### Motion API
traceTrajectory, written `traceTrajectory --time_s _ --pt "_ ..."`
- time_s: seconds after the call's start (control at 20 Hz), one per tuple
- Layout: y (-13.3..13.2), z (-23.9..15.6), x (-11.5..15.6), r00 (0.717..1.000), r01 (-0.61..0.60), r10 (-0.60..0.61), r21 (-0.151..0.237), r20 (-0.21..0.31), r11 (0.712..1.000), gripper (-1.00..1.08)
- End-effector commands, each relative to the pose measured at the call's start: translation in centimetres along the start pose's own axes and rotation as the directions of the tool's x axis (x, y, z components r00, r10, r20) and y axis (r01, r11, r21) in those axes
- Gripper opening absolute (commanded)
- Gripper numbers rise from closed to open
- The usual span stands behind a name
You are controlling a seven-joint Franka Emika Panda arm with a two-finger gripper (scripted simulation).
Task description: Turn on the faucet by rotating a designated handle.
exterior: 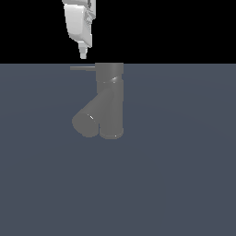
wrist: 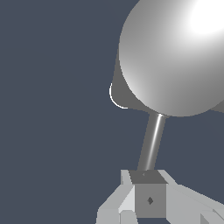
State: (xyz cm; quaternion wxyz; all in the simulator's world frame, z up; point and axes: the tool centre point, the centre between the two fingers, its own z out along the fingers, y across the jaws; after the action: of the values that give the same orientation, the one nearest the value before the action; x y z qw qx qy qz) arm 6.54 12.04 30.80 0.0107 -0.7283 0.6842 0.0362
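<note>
One white glossy gripper (exterior: 83, 55) hangs just above the free end of the handle (exterior: 83, 68), on the exterior view's left; fingers look pressed together w/ nothing between, not touching the rod. One handle: thin straight dark grey rod, long axis horizontal, pointing left from the cap. One faucet (exterior: 110, 99), matte dark grey upright cylinder w/ wider cap, mid-scene; one thick spout (exterior: 90, 117) slants down-left. All on a flat slate-blue floor (exterior: 184, 184).
</note>
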Motion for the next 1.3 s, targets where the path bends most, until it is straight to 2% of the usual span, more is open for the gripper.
traceTrajectory --time_s 0.0,0.3,0.65,1.0,1.25 --pt "-1.0 1.0 -0.4 0.998 -0.056 0.057 0.009 -0.016 0.998 -1.0" --pt "-2.6 2.7 -1.2 0.988 -0.149 0.15 0.03 -0.043 0.988 -1.0" --pt "-3.5 3.7 -1.7 0.978 -0.2 0.203 0.045 -0.058 0.979 -1.0" --pt "-3.5 3.9 -1.8 0.977 -0.204 0.207 0.047 -0.059 0.978 -1.0" --pt "-2.4 3.9 -1.9 0.977 -0.204 0.207 0.047 -0.059 0.978 -1.0"
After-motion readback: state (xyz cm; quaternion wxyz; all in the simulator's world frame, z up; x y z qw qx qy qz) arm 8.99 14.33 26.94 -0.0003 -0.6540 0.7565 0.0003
